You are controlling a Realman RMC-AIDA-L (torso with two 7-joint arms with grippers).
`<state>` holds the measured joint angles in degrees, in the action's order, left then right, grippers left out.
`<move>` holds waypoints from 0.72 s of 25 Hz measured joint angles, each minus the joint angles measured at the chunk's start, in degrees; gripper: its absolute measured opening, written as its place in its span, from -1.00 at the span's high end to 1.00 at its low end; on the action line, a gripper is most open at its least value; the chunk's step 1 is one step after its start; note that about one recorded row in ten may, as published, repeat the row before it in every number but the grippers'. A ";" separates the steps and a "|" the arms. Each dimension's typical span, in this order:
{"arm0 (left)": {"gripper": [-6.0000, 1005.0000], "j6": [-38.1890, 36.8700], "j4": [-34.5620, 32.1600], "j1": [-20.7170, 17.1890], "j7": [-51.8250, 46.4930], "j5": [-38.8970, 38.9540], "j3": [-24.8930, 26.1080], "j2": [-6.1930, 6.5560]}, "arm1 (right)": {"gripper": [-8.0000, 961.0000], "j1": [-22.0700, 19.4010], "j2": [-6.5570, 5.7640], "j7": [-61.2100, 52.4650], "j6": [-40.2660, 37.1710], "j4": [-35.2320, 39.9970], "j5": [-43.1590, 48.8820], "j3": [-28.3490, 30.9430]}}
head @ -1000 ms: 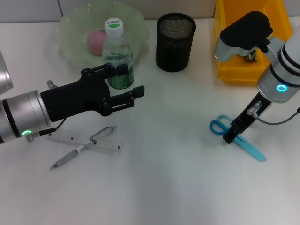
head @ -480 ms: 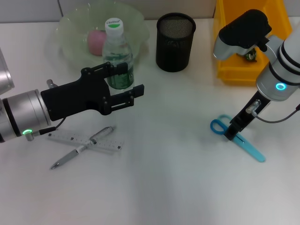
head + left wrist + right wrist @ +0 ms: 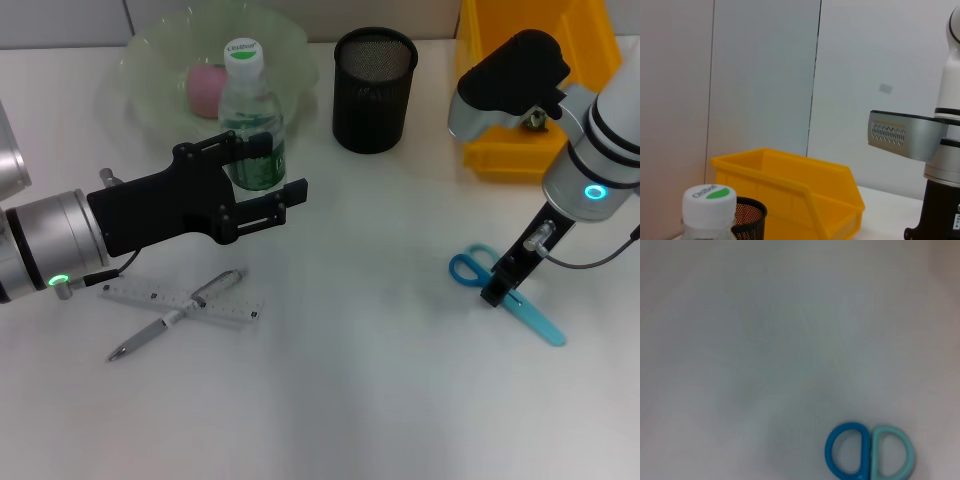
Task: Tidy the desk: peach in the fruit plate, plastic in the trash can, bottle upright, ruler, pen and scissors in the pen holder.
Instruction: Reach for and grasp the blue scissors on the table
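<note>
My right gripper (image 3: 497,288) sits low over the blue-handled scissors (image 3: 505,291) flat on the white desk (image 3: 380,380); I cannot tell its fingers' state. A shallow pinch could skid them sideways. Farther off, my left gripper (image 3: 262,182) hovers by the upright clear plastic bottle (image 3: 250,115), unclenched; a nudge could topple it.

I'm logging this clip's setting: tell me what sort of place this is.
Probably an office or lab desk staged for tidying: a white tabletop with a black mesh pen holder, blue-handled scissors, a yellow plastic storage bin, and plain partition walls behind.
</note>
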<state>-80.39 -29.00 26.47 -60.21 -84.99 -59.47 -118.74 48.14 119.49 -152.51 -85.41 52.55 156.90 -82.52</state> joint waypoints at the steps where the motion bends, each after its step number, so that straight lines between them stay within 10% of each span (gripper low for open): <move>1: -0.47 0.03 0.00 0.00 0.00 0.00 0.00 0.00 | -0.22 0.02 0.01 -0.02 0.00 0.02 -0.07 -0.04; 18: -0.47 0.07 0.00 -0.01 0.00 0.00 0.09 0.00 | 0.02 0.20 0.10 -0.11 -0.01 0.00 -0.45 -0.10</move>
<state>-80.32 -29.00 26.46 -60.20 -84.99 -59.38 -118.74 48.34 119.59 -152.62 -85.42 52.56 156.45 -82.62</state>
